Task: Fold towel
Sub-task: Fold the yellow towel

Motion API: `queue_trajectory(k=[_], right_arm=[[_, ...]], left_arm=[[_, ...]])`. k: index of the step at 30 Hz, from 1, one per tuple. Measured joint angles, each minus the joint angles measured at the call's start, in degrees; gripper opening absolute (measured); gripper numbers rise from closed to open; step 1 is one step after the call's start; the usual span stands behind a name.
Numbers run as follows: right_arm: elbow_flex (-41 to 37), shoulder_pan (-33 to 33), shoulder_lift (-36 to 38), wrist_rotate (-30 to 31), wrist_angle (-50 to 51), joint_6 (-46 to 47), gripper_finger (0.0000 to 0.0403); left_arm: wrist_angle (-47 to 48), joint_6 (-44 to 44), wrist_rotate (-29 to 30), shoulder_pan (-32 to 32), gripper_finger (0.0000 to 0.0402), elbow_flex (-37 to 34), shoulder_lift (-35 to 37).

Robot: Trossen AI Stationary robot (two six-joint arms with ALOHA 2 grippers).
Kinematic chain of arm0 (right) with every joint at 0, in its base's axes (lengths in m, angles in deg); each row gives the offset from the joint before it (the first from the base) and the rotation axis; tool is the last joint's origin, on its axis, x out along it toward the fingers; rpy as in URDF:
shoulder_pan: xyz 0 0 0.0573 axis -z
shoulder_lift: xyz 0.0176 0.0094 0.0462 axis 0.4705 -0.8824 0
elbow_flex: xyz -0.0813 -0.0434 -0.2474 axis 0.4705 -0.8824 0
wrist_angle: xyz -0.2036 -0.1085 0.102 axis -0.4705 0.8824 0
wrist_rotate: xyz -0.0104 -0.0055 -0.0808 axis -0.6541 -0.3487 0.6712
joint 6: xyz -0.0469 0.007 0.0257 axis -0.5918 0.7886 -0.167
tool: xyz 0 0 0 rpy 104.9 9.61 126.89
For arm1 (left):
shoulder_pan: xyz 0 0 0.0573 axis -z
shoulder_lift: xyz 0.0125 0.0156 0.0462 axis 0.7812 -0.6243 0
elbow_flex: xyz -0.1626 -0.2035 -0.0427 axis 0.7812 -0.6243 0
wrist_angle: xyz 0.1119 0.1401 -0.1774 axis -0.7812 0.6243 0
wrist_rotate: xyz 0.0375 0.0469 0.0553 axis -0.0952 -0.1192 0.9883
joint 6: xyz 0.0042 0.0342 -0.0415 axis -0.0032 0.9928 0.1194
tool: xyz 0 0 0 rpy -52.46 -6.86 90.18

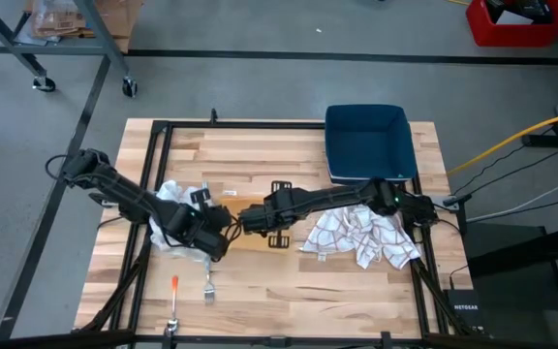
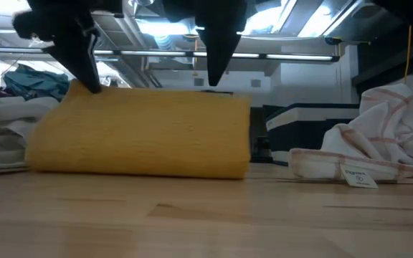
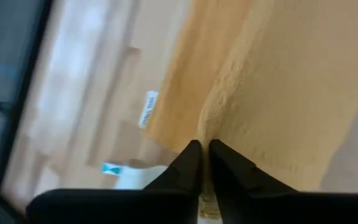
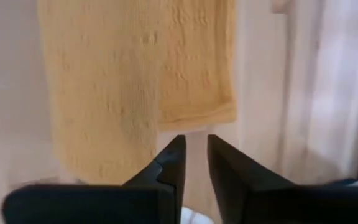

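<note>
The table (image 1: 289, 291) has two utensils near its front edge, while a bin (image 1: 368, 142) and checked cloth (image 1: 361, 237) crowd the right. The folded yellow towel (image 2: 142, 132) lies mid-table. The left gripper (image 3: 202, 149), fingers nearly together, touches one towel edge; the right gripper (image 4: 191, 146), slightly parted, holds nothing just off another.

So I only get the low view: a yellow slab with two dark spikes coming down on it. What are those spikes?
Observer: The high view shows two arms meeting over a folded yellow towel. The spikes are the left pincer and the right pincer.
Operator: Is the right one gripping it?
Observer: No. Its wrist view shows it open, just off the towel's edge, with nothing between the fingers.
Operator: And the white cloth on my right?
Observer: From above, it is a crumpled checked towel lying next to a blue bin, which you can partly see.
</note>
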Motion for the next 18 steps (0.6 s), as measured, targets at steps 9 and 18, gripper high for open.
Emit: queue_trajectory(k=[9, 18], right_arm=[[0.0, 3.3, 0.0, 3.6, -0.1, -0.6, 0.0136], [0.0, 3.7, 0.0, -4.9, -0.2, 1.0, 0.014]], left_arm=[[4.5, -0.4, 5.0, -4.8, 0.0105, 0.0, 0.0], [3.0, -1.5, -1.1, -5.3, 0.0109, 0.0, 0.0]])
